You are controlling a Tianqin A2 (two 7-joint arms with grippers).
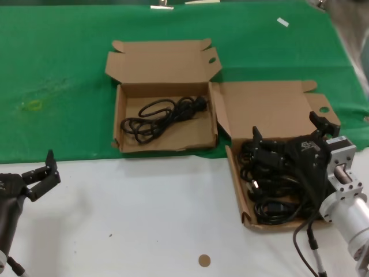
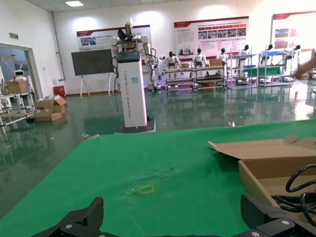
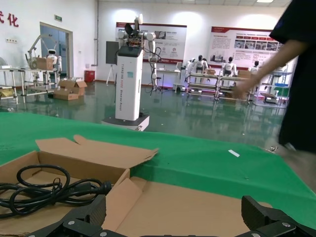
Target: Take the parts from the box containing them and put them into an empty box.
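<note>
The larger box [image 1: 236,173] with the round flap hole stands at the right front, full of several coiled black cables [image 1: 277,184]. My right gripper [image 1: 288,128] hovers over its far end, open and empty, above its lid [image 3: 197,207]. The smaller box [image 1: 118,115] with the oval flap hole stands farther back to the left and holds one black cable [image 1: 161,113]. That box [image 3: 84,163] and its cable [image 3: 44,190] also show in the right wrist view. My left gripper [image 1: 53,168] is parked open at the left front over the white table. In its wrist view the gripper [image 2: 173,217] looks over the green cloth toward the smaller box [image 2: 276,165].
A green cloth [image 1: 57,69] covers the far half of the table and the near half is white [image 1: 144,219]. A small brown disc [image 1: 204,260] lies near the front edge. A white tag [image 1: 282,22] lies far right. A person [image 3: 301,74] stands beyond the table.
</note>
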